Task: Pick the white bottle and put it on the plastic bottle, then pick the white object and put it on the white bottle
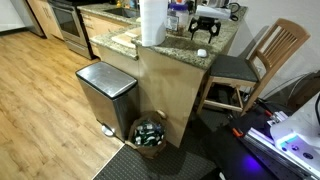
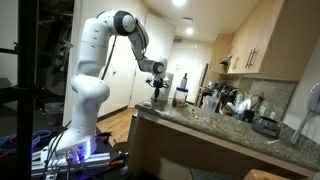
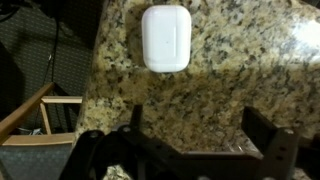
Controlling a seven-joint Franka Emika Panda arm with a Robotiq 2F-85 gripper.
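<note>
In the wrist view a small white, rounded piece, the white object [image 3: 165, 38], lies on the speckled granite counter [image 3: 230, 80] close to its edge. It also shows as a tiny white spot [image 1: 202, 53] in an exterior view. My gripper [image 3: 200, 128] hangs above the counter just short of it. The jaws stand wide open with only bare stone between the dark fingers [image 3: 266, 128]. In both exterior views the gripper [image 1: 207, 24] [image 2: 157, 86] hovers over the counter end. A bottle-like thing [image 1: 176, 16] stands behind it. I cannot tell the white bottle from the plastic bottle.
A tall paper towel roll [image 1: 152, 22] stands on the counter beside the gripper. A wooden chair [image 1: 262, 58] is at the counter's side. Below are a steel trash can [image 1: 106, 95] and a basket [image 1: 150, 134]. Kitchen items [image 2: 235, 105] crowd the far counter.
</note>
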